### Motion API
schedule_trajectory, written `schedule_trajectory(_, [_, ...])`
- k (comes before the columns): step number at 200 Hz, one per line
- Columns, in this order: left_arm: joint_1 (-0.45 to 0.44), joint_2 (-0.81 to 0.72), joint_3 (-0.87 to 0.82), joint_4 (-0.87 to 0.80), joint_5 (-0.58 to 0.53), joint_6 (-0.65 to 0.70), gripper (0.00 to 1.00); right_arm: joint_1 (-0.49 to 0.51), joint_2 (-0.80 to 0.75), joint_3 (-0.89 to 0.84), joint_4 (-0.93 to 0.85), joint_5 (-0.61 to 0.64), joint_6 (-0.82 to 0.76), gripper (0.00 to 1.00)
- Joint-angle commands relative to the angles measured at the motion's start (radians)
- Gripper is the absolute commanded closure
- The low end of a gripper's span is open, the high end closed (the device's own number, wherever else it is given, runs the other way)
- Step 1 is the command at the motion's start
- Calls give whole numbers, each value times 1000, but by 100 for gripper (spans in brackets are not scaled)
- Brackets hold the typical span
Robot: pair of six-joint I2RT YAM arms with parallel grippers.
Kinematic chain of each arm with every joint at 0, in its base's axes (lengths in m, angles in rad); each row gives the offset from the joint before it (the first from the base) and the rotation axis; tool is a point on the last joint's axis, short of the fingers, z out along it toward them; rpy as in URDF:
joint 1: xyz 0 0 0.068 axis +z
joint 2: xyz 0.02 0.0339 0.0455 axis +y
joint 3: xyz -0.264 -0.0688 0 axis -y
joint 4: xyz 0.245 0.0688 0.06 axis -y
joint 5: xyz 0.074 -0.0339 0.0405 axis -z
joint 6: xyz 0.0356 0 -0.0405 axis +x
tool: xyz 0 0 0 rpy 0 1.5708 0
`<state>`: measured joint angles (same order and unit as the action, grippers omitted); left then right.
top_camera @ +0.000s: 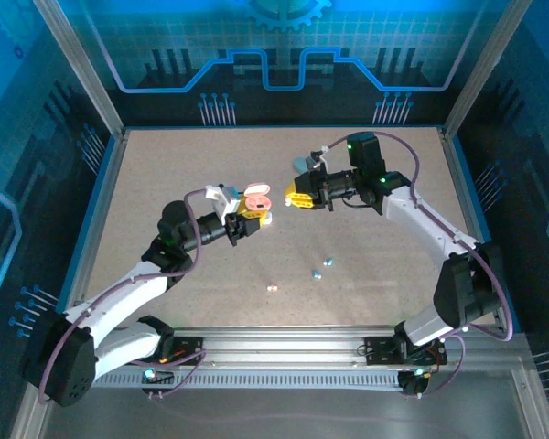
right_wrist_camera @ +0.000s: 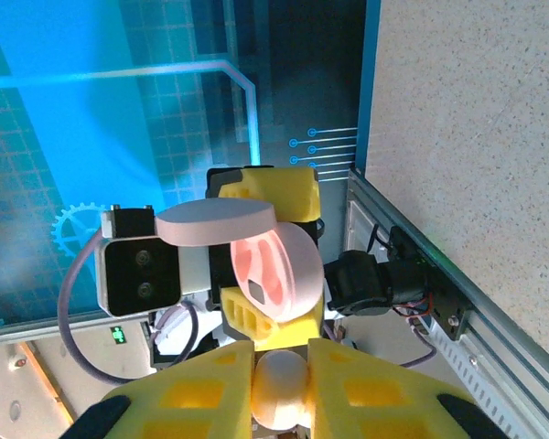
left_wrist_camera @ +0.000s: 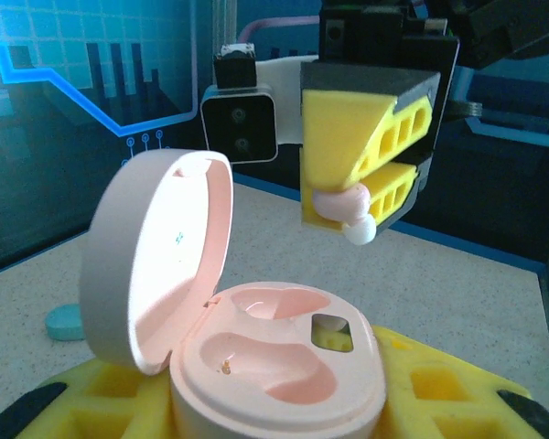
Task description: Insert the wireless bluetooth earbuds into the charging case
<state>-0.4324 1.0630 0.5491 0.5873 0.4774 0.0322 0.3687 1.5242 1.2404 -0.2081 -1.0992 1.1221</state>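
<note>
My left gripper (top_camera: 248, 218) is shut on an open pale pink charging case (left_wrist_camera: 279, 370), held above the table with its lid (left_wrist_camera: 156, 261) swung up. Both sockets in the case are empty. My right gripper (top_camera: 297, 198) faces it from the right, shut on a pale pink earbud (left_wrist_camera: 346, 207) whose white tip hangs a little above and beyond the case. In the right wrist view the earbud (right_wrist_camera: 282, 389) sits pinched between the yellow fingers (right_wrist_camera: 201, 393), with the case (right_wrist_camera: 279, 270) straight ahead. Two teal earbuds (top_camera: 321, 268) and a pale pair (top_camera: 273, 288) lie on the table.
A teal case (top_camera: 299, 165) lies on the table behind the right gripper; a teal rounded piece (left_wrist_camera: 64, 322) shows on the table left of the pink lid. Metal frame posts and blue glass walls ring the speckled table (top_camera: 174, 165).
</note>
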Motion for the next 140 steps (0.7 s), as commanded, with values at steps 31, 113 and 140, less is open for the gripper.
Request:
schedule_trajectory(31, [-10,23,47,31,30,46,67,-13,-53,-7,12,4,22,79])
schedule_trajectory(113, [-25,25,48,70,37,45,67,0,-80,82,-213,80,-260,79])
schedule_trajectory(140, [-32,37,48,93,62,48,67,4,-102,93,-241,114,-343,79])
